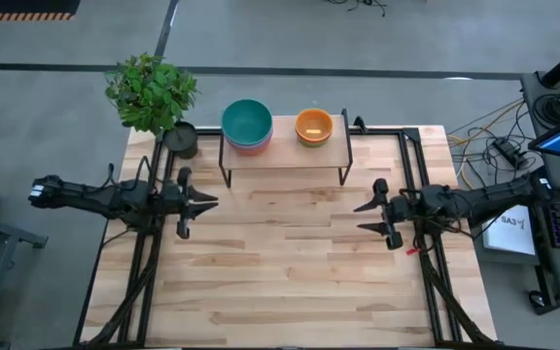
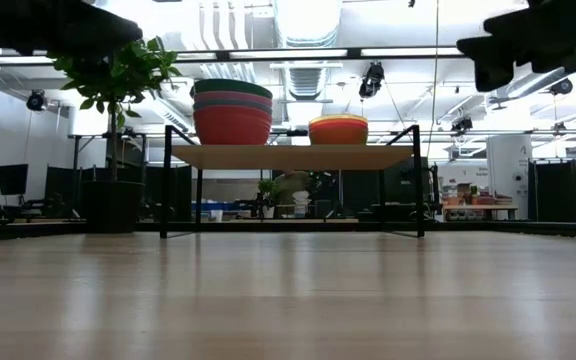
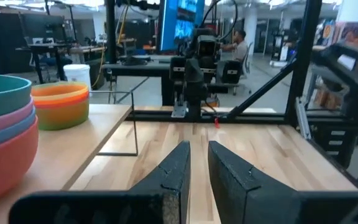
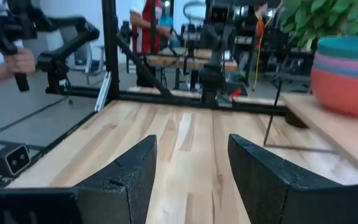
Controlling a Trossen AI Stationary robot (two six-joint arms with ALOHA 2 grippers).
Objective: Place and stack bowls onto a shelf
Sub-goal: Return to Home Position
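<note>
The shelf (image 1: 285, 156) stands at the table's far middle on thin black legs. On its left half a nested stack of larger bowls (image 1: 247, 126) rests by its red bottom bowl (image 2: 232, 125), teal on top. On the right half sits a smaller stack (image 1: 313, 126) with an orange bowl uppermost. My left gripper (image 1: 212, 202) hovers level over the table's left side, in front of the shelf, fingers almost together (image 3: 199, 146) with nothing between them. My right gripper (image 1: 361, 217) hovers level on the right side, open and empty (image 4: 191, 140).
A potted plant (image 1: 151, 92) in a dark pot (image 1: 181, 139) stands at the far left, beside the shelf. Black frame rails (image 1: 418, 175) run along the table's sides. Bare wood (image 1: 285, 262) lies between and in front of the arms. A person's hand (image 4: 20, 62) shows beyond the table.
</note>
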